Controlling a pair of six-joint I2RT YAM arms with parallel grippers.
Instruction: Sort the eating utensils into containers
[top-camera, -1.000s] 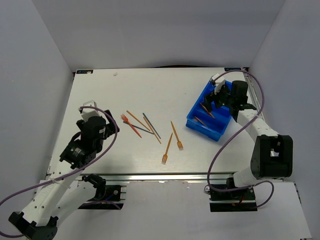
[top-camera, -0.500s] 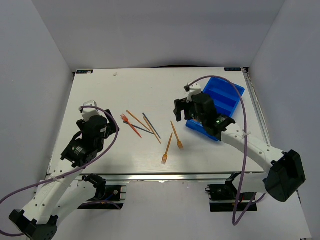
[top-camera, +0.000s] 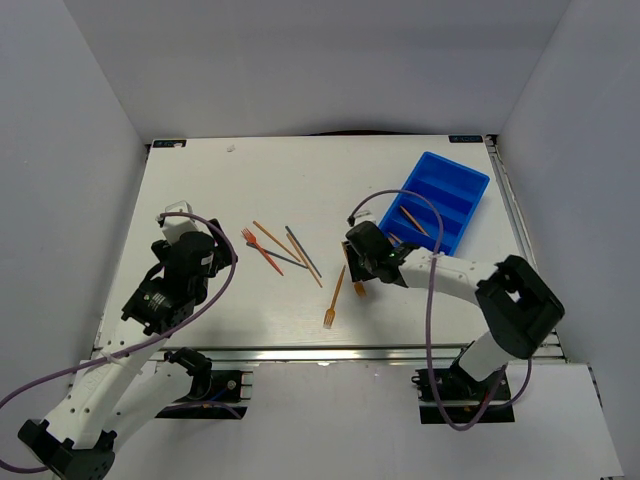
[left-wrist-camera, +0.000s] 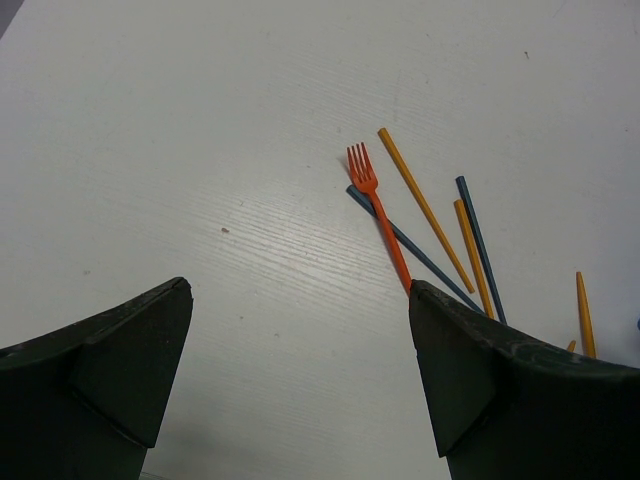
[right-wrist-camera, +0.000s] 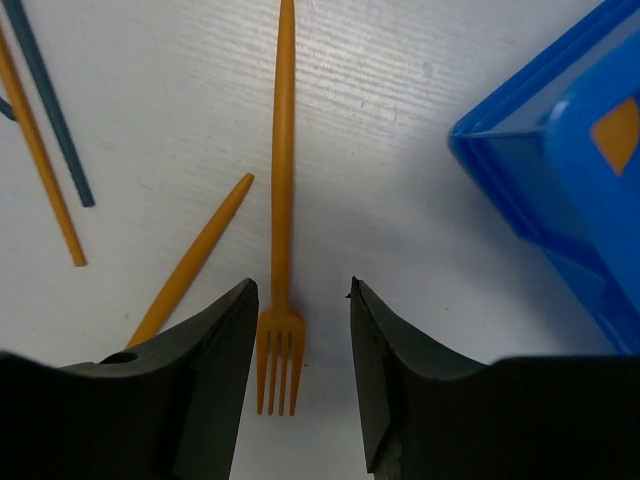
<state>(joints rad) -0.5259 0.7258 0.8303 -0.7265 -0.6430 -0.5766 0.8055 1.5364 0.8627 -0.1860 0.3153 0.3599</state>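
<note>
My right gripper (right-wrist-camera: 300, 287) is low over the table, its jaws partly closed on either side of the head of an orange fork (right-wrist-camera: 284, 200) without gripping it. A second orange fork (top-camera: 334, 297) lies just left of it. The blue tray (top-camera: 455, 195) sits to the right, with orange utensils (top-camera: 413, 220) in its compartments. A red fork (left-wrist-camera: 380, 215), orange sticks (left-wrist-camera: 425, 208) and dark blue sticks (left-wrist-camera: 480, 245) lie crossed in a loose group mid-table. My left gripper (left-wrist-camera: 300, 290) hovers wide open over bare table, left of that group.
The tray's corner (right-wrist-camera: 520, 170) is close to the right of my right fingers. The table's near edge (top-camera: 320, 350) runs just below the forks. White walls enclose the table on three sides.
My right arm has swung from over the tray down and left to the orange fork, and its jaws have narrowed. The left arm has stayed still.
</note>
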